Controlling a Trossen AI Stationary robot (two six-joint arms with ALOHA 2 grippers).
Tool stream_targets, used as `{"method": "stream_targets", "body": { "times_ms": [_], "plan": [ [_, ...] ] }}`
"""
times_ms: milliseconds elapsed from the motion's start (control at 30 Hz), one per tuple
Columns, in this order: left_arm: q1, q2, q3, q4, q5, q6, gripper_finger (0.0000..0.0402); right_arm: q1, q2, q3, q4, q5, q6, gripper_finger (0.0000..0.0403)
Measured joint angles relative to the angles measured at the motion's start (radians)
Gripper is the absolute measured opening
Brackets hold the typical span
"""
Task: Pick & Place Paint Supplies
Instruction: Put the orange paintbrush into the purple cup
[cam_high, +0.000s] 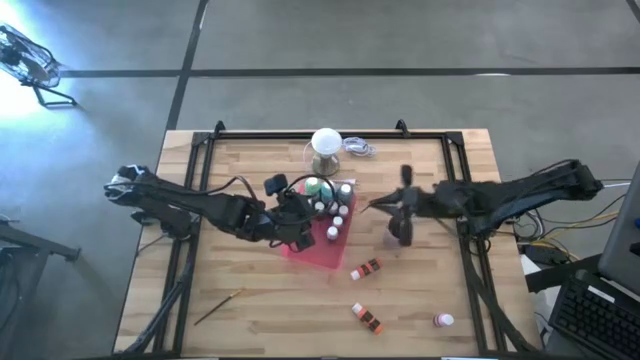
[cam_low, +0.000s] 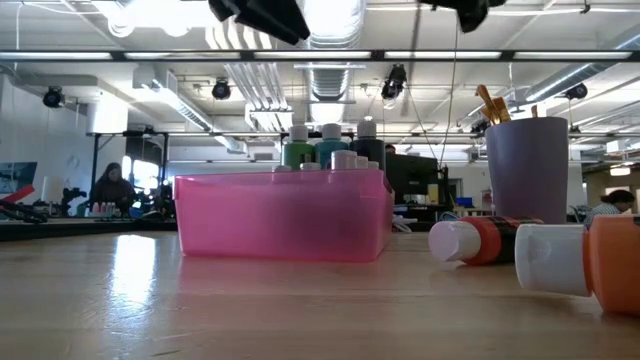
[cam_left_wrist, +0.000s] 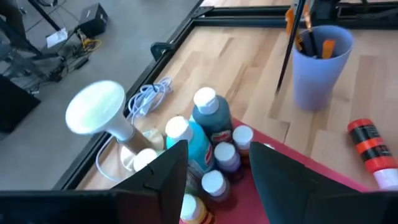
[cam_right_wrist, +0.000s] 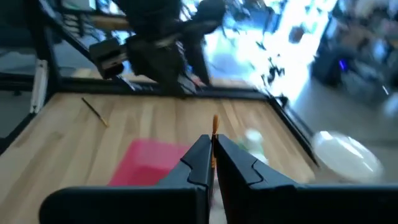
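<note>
A pink tray (cam_high: 322, 250) near the table's middle holds several white-capped paint bottles (cam_left_wrist: 214, 134), a teal one (cam_left_wrist: 199, 146) among them. My left gripper (cam_left_wrist: 217, 180) hovers open just above these bottles (cam_high: 300, 232), touching none. My right gripper (cam_right_wrist: 213, 158) is right of the tray (cam_high: 378, 205), shut on a thin brush (cam_left_wrist: 287, 50). The brush hangs beside a purple cup (cam_left_wrist: 320, 62) that holds more brushes (cam_low: 492, 105). Two orange bottles (cam_high: 366, 268) (cam_high: 367, 318) lie on their sides on the wood, and a pink one stands upright. My right gripper pinches a thin brush between its two fingers, coming almost level from the table's right. A short orange-brown stretch (cam_right_wrist: 214, 127) sticks up past the fingertips. The rest hangs nearly upright below (cam_low: 453, 120), next to the cup. I cannot tell whether its lower end touches the table.
A white ball-topped clear stand (cam_high: 326, 145) and a coiled white cable (cam_high: 358, 148) sit behind the tray. One loose brush (cam_high: 218, 307) lies near the front left. In the low view, two orange bottles (cam_low: 470, 240) (cam_low: 590, 260) lie close in front.
</note>
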Motion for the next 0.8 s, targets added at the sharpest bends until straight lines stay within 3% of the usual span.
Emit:
{"method": "stream_targets", "body": {
  "times_ms": [167, 367, 567, 800],
  "plan": [
    [0.000, -0.015, -0.044, -0.001, -0.034, -0.031, 0.0177, 0.081, -0.090, 0.120, -0.366, 0.149, 0.132, 0.0010],
    [0.000, -0.018, -0.050, 0.001, -0.066, -0.048, 0.0177, 0.180, -0.096, 0.234, -0.725, 0.248, 0.380, 0.0011],
    [0.002, -0.018, -0.051, 0.023, -0.089, -0.025, 0.0177, 0.242, -0.082, 0.224, -0.773, 0.261, 0.449, 0.0010],
    [0.002, -0.018, -0.052, 0.026, -0.088, -0.025, 0.0177, 0.251, -0.084, 0.142, -0.740, 0.408, 0.467, 0.0010]
  ]
}}
